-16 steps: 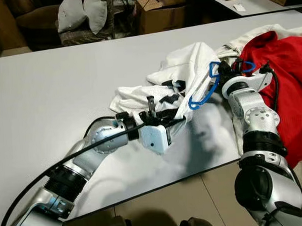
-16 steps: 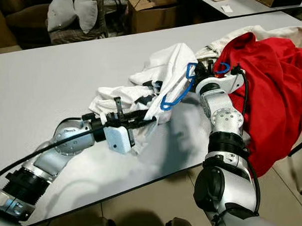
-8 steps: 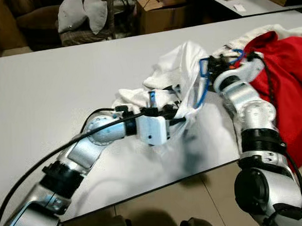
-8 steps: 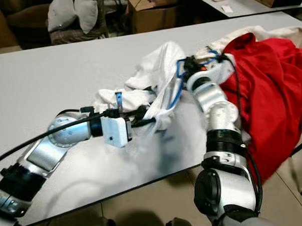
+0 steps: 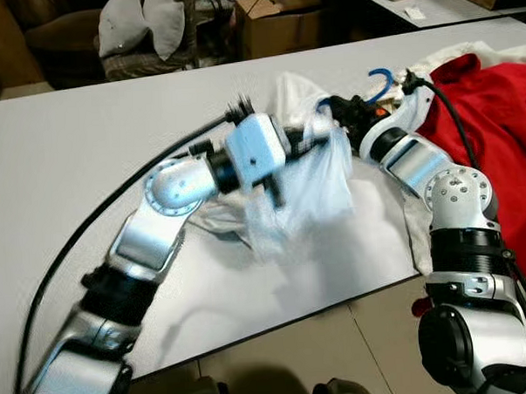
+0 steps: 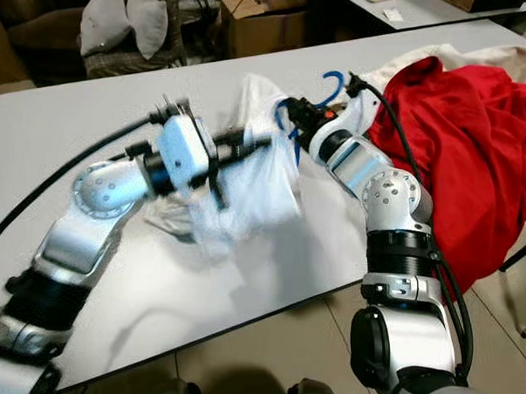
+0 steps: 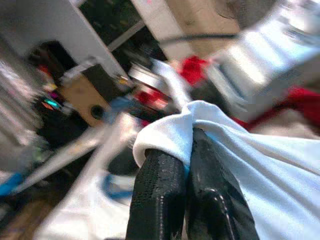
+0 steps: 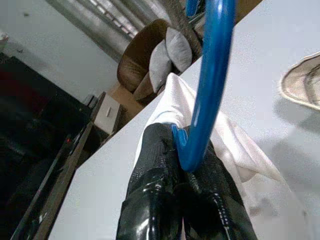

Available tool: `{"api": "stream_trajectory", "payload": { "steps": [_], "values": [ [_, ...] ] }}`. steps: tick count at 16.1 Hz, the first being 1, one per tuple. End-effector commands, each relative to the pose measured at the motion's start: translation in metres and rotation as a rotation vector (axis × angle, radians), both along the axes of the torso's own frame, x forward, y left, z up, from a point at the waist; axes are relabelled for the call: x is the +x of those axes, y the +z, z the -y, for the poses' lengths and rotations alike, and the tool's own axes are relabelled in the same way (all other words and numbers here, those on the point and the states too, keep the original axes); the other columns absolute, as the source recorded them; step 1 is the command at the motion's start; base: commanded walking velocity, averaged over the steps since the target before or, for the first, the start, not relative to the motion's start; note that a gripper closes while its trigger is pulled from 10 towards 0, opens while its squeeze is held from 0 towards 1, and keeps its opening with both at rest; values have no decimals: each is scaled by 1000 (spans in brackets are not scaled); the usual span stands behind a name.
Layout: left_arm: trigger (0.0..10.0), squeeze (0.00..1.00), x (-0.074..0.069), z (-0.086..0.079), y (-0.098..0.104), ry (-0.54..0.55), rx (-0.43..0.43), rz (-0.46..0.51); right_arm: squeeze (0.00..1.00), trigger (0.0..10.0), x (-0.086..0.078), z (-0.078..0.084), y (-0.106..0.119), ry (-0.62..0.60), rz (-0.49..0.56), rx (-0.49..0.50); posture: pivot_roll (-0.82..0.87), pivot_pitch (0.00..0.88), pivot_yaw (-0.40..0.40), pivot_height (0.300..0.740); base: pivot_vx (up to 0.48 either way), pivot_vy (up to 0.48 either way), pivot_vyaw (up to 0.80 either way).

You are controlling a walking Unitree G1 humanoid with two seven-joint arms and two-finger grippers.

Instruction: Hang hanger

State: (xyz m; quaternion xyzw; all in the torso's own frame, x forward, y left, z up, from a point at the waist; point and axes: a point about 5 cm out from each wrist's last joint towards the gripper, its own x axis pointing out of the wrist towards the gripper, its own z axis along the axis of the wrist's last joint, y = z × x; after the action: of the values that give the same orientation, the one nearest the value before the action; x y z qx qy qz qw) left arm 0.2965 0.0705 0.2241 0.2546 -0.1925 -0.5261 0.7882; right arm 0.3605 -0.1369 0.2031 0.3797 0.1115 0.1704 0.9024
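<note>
Blue plastic forms the one hanger point(image 5: 378, 77), gripped by the right gripper point(image 8: 181, 165) above the table point(image 5: 86, 135), its hook raised upward. One white garment point(image 5: 306, 191) is pinched by the left gripper point(image 7: 186, 165). One red garment point(image 5: 496, 126) is spread alongside.

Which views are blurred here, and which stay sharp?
Head views: the white shirt and left gripper are smeared, the table crisp. Left wrist view: background streaked, fingers sharp. Right wrist view: sharp on the blue hanger.
</note>
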Motion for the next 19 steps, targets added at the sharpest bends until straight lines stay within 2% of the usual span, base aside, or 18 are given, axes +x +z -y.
{"api": "stream_trajectory", "payload": {
  "steps": [1,2,3,4,7,8,9,10,11,13,14,15,17,18,19],
  "values": [
    [10000,0,-2,0,-1,-23,24,-40,0,10000,-4,3,7,21,29,22,-60,0,-18,740,0,0,0],
    [10000,0,-3,-1,-4,-28,37,-87,0,10000,-6,4,11,37,47,33,-60,0,-18,740,0,0,0],
    [10000,1000,-6,-3,-8,-54,61,-155,0,10000,-6,5,13,45,55,30,-62,0,-11,740,0,0,0],
    [10000,1000,-10,-5,-12,-73,100,-207,0,10000,-7,6,14,50,58,31,-62,0,-11,740,0,0,0],
    [10000,1000,-14,-12,-9,-107,130,-299,0,10000,-7,10,14,40,57,46,-64,0,-8,740,0,0,0],
    [10000,1000,-13,-16,-11,-86,159,-356,0,10000,-7,10,15,44,60,55,-61,0,-7,740,0,0,0],
    [10000,1000,-7,-27,-22,-14,229,-443,0,10000,-8,8,17,59,70,63,-63,0,-2,740,0,0,0],
    [10000,1000,-7,-34,-28,9,248,-497,0,10000,-8,7,18,66,75,68,-64,0,-1,740,0,0,0],
    [10000,1000,-8,-40,-32,17,251,-562,0,10000,-9,7,19,68,77,71,-64,0,0,740,0,0,0],
    [10000,1000,-10,-49,-30,-3,233,-610,0,10000,-9,10,20,68,81,72,-64,0,4,740,0,0,0],
    [10000,0,-8,-57,-26,-25,172,-668,0,10000,-10,11,19,76,81,68,-64,0,5,740,0,0,0],
    [10000,0,-7,-60,-24,-30,141,-684,0,10000,-11,10,19,89,82,60,-68,0,11,740,0,0,0],
    [10000,0,4,-68,-17,30,32,-690,0,10000,-13,9,18,117,85,39,-68,0,12,740,0,0,0],
    [10000,0,17,-80,-10,108,-86,-712,0,10000,-15,10,17,123,85,13,-73,0,19,740,0,0,0],
    [10000,0,21,-88,-10,172,-93,-696,0,10000,-16,12,17,121,91,12,-77,0,24,740,0,0,0]
  ]
}}
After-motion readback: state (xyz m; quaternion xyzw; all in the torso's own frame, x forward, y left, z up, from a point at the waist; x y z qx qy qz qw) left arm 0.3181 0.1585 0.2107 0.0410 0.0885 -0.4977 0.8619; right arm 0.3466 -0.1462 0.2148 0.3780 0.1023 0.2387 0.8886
